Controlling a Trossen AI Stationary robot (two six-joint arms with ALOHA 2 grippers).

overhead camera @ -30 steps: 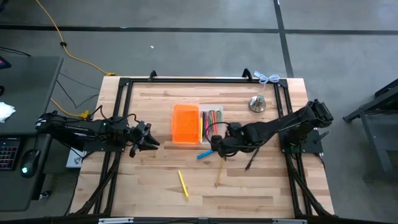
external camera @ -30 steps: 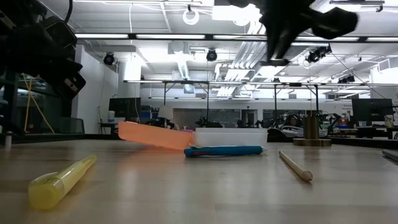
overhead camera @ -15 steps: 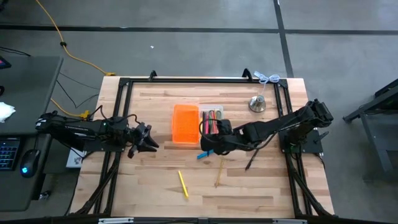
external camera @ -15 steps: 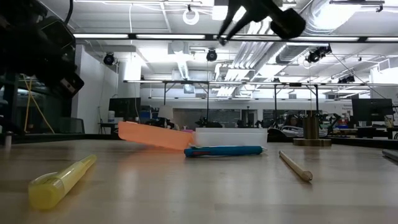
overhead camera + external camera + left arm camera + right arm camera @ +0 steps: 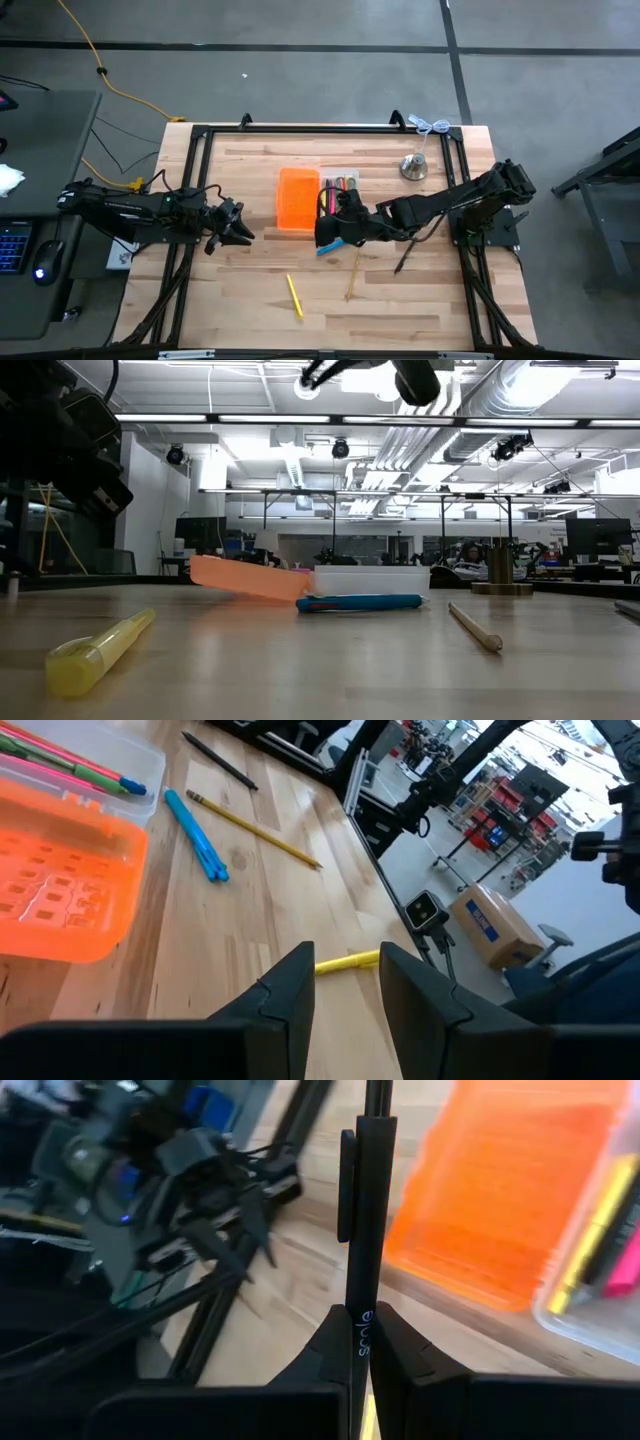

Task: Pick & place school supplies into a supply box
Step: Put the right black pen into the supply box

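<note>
Counter (image 5: pixel 420 300) front half largely bare; only a yellow highlighter (image 5: pixel 294 296), a wooden pencil (image 5: pixel 352 278) and a black pen are found there, well apart. Way to the supply box (image 5: pixel 300 200) from the right is taken up by the right arm, its pincer (image 5: pixel 328 232) clamped on a black pen (image 5: pixel 365 1230) over the box's near edge. A blue pen (image 5: pixel 329 248) lies just before the box. Left pincer (image 5: pixel 240 228) is parked left of the box, a bare strip between. A silver bell-shaped object (image 5: pixel 414 166) stands at the far right.

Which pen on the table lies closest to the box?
The blue pen, lying right beside the clear half of the supply box. The yellow highlighter and wooden pencil lie farther away.
</note>
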